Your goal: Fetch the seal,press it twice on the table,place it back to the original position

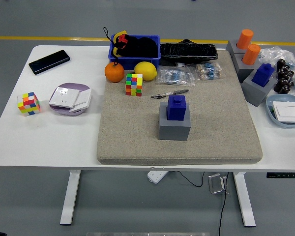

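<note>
No hands in view, finger state unknown. I'd grip the blue plastic block seal (177, 106) from above its grey square holder (174, 128), lifting straight up.

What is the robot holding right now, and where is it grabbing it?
Nothing is held. Neither robot hand is in the picture, and no person's hand either. The blue seal sits untouched in its grey holder on the felt mat.

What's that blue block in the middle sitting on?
The blue seal sits upright in a grey holder block, which rests on the beige felt mat. Its bottom end is hidden inside the holder.
</note>
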`<act>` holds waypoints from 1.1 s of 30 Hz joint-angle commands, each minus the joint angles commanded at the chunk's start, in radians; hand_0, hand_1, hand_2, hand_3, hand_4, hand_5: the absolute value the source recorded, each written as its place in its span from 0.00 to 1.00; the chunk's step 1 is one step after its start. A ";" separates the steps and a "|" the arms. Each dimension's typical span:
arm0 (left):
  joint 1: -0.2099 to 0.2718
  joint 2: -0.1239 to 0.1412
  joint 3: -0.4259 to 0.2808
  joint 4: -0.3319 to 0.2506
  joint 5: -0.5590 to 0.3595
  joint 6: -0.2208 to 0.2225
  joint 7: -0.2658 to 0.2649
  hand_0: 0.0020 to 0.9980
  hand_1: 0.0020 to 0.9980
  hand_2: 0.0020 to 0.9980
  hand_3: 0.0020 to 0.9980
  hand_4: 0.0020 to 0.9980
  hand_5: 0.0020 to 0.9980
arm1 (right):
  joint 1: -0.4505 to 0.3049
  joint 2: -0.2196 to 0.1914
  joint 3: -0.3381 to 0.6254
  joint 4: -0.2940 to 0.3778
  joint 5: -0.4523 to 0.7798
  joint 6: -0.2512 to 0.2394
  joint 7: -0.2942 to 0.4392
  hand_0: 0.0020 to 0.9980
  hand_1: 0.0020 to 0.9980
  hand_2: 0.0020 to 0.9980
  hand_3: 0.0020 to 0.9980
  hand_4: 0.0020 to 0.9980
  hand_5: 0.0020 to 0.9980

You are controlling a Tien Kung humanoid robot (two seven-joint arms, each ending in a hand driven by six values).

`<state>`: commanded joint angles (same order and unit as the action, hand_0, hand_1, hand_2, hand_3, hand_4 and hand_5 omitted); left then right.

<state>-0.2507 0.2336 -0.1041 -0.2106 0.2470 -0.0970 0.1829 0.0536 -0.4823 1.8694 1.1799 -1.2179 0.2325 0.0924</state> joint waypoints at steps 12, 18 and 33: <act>0.006 0.001 0.002 0.001 -0.004 -0.005 0.002 0.72 0.69 0.68 0.75 0.68 0.27 | 0.004 0.000 -0.014 -0.006 -0.001 0.000 -0.002 0.85 0.84 0.84 0.79 1.00 0.88; 0.012 -0.001 -0.006 0.001 -0.001 -0.004 0.001 0.72 0.69 0.68 0.75 0.67 0.27 | 0.009 -0.005 -0.021 -0.006 -0.002 0.001 -0.004 0.85 0.84 0.84 0.79 1.00 0.88; 0.007 -0.005 -0.015 0.001 0.007 -0.006 0.001 0.72 0.69 0.68 0.75 0.68 0.26 | 0.006 -0.009 -0.003 0.002 -0.003 -0.003 -0.009 0.85 0.84 0.84 0.79 1.00 0.87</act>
<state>-0.2434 0.2289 -0.1187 -0.2092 0.2540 -0.1028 0.1840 0.0593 -0.4911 1.8668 1.1824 -1.2204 0.2294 0.0837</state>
